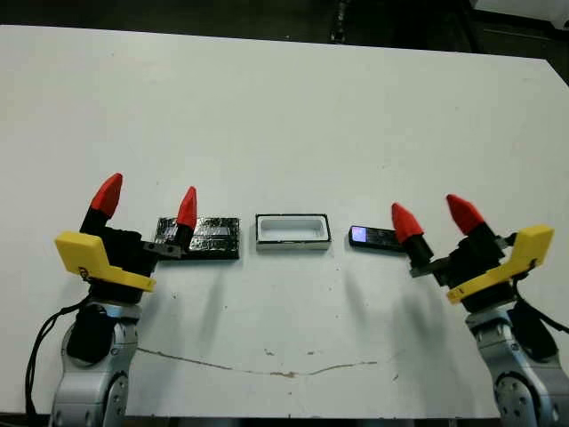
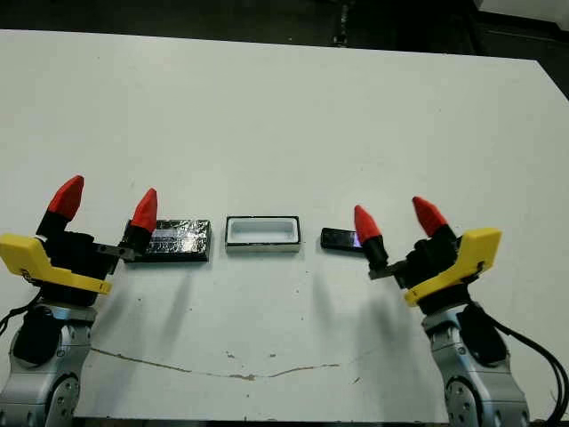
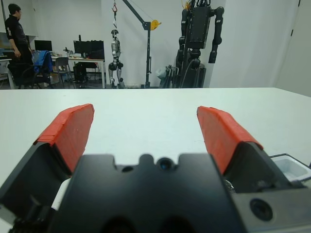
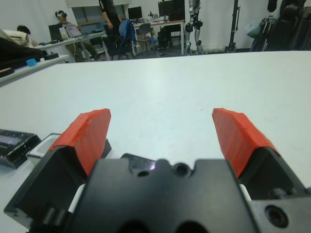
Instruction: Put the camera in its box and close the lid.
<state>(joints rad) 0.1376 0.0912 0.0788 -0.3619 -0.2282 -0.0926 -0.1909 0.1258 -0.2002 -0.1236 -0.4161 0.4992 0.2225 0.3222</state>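
Currently, three task items are laid out in a row across the white counter. Lid: a glossy black plate, placed flat at the robot's left end of the row. Box: a shallow white tray with a dark rim, set in the middle, uncovered and with nothing inside. Camera: a small black bar with a bluish-white spot at the end nearest the box, laid flat on the counter to the box's right, apart from it.

Left gripper: its fingers are spread wide and nothing is held; the inner red tip is seen over the lid's left edge, though contact cannot be confirmed. Right gripper: its fingers are likewise spread wide and nothing is held; the inner red tip is seen just beside the camera's right end, partly covering it from above.

A thin brown crack line is noted along the counter's near side.
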